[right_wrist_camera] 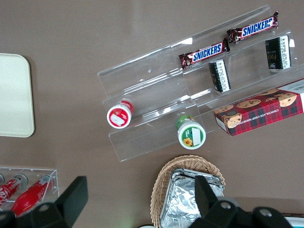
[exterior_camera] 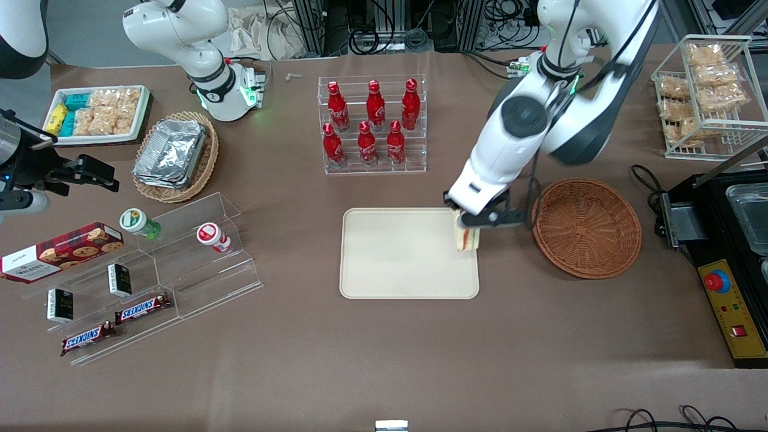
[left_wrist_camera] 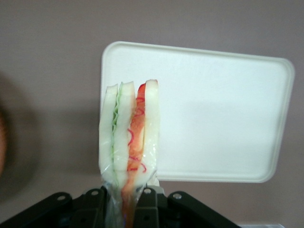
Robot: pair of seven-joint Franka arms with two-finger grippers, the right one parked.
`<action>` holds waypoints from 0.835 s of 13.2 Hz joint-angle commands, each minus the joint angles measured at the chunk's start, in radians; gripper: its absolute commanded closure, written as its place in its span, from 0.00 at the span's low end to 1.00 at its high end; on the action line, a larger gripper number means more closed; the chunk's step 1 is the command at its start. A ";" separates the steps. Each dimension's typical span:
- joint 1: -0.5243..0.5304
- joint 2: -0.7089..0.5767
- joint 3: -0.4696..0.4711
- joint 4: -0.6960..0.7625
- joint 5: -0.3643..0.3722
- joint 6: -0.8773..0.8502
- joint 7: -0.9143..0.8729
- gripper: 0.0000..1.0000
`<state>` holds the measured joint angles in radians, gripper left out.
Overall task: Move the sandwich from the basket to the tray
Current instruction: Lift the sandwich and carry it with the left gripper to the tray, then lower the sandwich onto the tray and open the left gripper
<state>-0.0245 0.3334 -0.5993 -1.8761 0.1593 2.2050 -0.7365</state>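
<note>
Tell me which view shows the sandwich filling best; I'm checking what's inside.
The left wrist view: the sandwich, held in the tool, shows its green and red layers edge-on. The front view shows it small above the tray rim, beside the basket. The right wrist view misses it.

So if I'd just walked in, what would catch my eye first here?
Probably the white arm's gripper holding a wrapped sandwich upright over the edge of the cream tray, right beside the reddish-brown basket, which has nothing in it. Next, the rack of bright red bottles, farther from the front camera than the tray.
</note>
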 commanded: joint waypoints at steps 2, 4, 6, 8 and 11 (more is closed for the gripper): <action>-0.035 0.260 0.000 0.055 0.332 0.163 -0.234 1.00; -0.031 0.314 0.000 0.058 0.437 0.173 -0.276 1.00; -0.031 0.340 0.003 0.058 0.440 0.171 -0.265 1.00; -0.034 0.343 0.004 0.064 0.444 0.171 -0.273 0.01; -0.032 0.326 0.003 0.090 0.442 0.163 -0.279 0.00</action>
<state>-0.0494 0.6651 -0.5968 -1.8213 0.5748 2.3763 -0.9719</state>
